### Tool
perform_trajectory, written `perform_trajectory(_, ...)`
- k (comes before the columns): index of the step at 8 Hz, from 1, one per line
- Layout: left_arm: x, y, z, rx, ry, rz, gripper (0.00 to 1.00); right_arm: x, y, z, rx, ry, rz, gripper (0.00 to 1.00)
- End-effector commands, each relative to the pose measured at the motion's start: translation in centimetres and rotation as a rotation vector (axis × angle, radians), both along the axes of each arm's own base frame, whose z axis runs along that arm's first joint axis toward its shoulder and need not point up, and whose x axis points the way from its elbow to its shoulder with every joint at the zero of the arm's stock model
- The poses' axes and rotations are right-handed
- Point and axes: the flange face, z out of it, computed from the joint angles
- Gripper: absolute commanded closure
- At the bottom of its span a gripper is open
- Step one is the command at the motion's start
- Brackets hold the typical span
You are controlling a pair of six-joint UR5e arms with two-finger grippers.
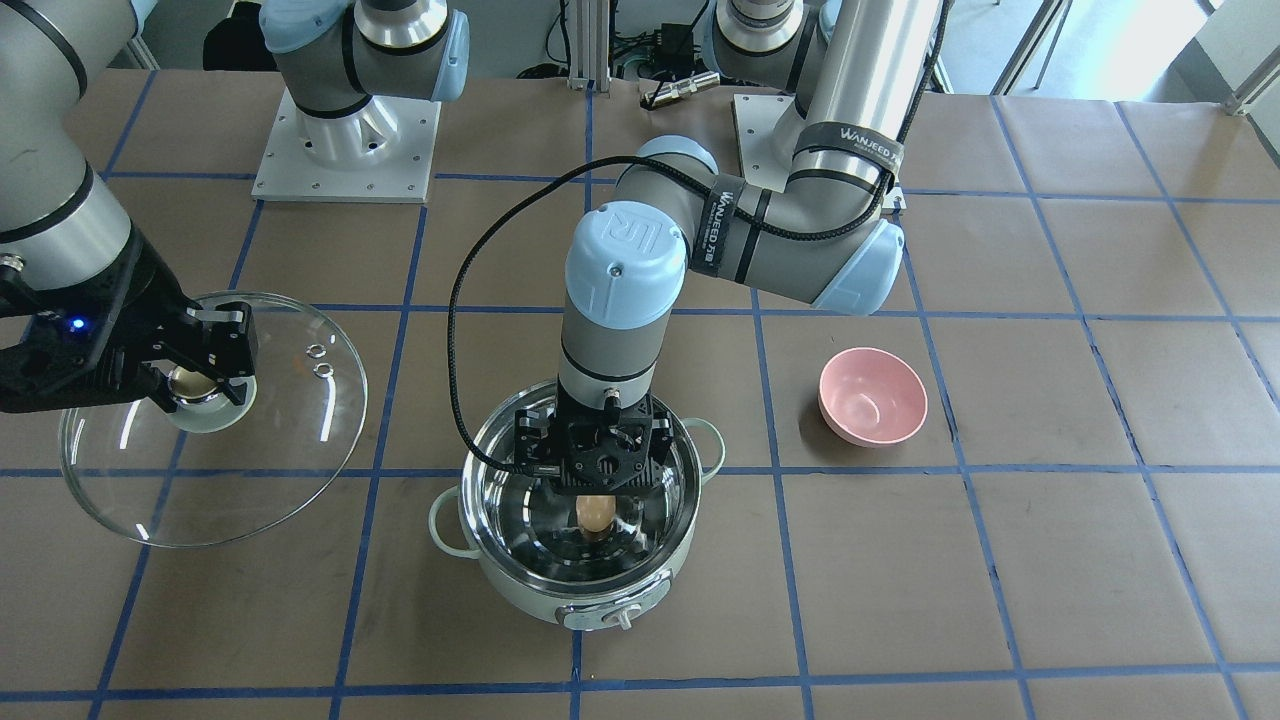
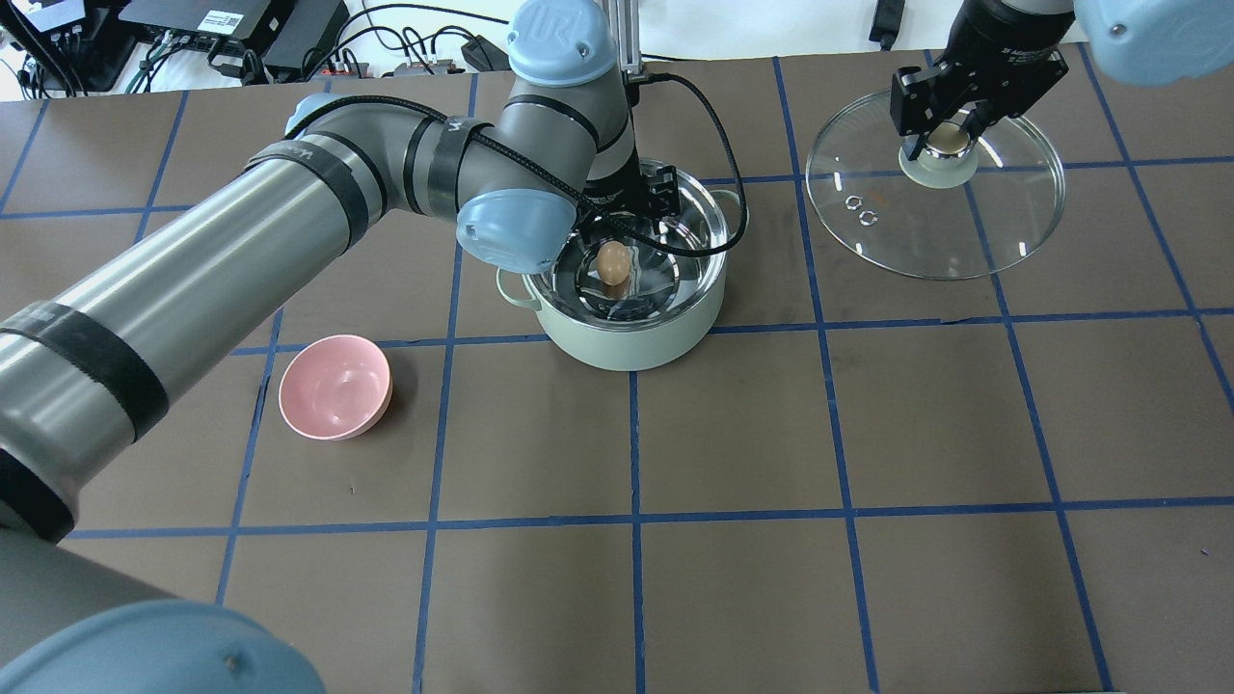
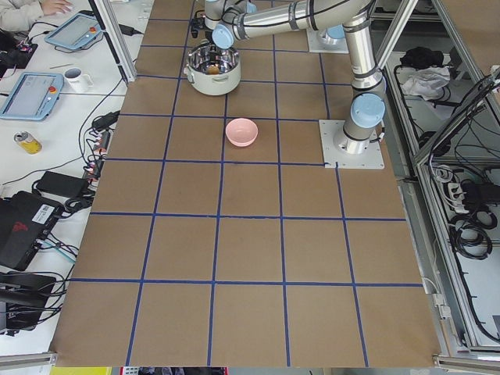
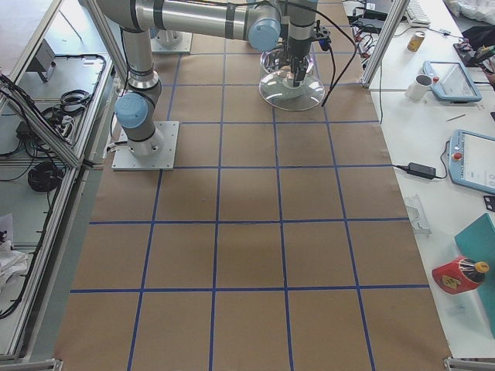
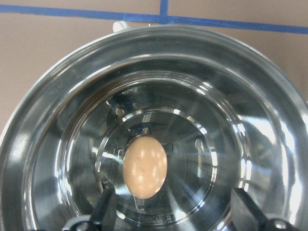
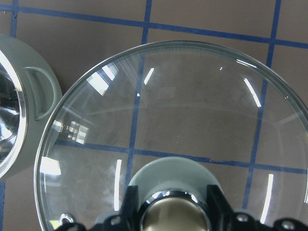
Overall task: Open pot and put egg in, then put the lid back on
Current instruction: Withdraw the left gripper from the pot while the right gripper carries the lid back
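Note:
The mint-green pot (image 1: 520, 600) stands open in the middle of the table, also in the overhead view (image 2: 627, 342). The tan egg (image 5: 145, 166) lies on its steel bottom, seen too from overhead (image 2: 613, 262). My left gripper (image 1: 597, 455) hangs over the pot's inside, open, with its fingertips (image 5: 103, 211) apart on either side of the egg and not touching it. My right gripper (image 2: 950, 135) is shut on the beige knob (image 6: 175, 216) of the glass lid (image 1: 290, 440). It holds the lid slightly tilted, off to the side of the pot.
A small pink bowl (image 2: 335, 387) sits on the table on my left side, apart from the pot. The pot's loop handle (image 6: 41, 91) is close to the lid's rim. The arm bases (image 1: 345, 150) stand at the table's far side.

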Motion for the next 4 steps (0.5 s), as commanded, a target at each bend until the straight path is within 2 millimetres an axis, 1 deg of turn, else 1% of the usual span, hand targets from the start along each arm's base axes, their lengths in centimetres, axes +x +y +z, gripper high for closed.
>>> perform_trajectory(1,1.2,1.6,7.2,-0.082,0.032,0.002,0.0,0.1,0.2,0.2,-0.004,-0.001,-0.005,1.0)
perform_trajectory(2,2.7,2.6,9.9,-0.072,0.025,0.015,0.0,0.2,0.2,0.2,-0.004,-0.001,-0.005,1.0)
perform_trajectory(3,5.9,3.1,11.7,-0.025,0.008,0.06,0.0,0.6,0.2,0.3,-0.007,-0.016,-0.001,1.0)
perform_trajectory(4,9.4,3.1,13.4,-0.005,-0.001,0.108,0.0,1.6,0.3,0.2,-0.009,-0.028,-0.011,1.0)
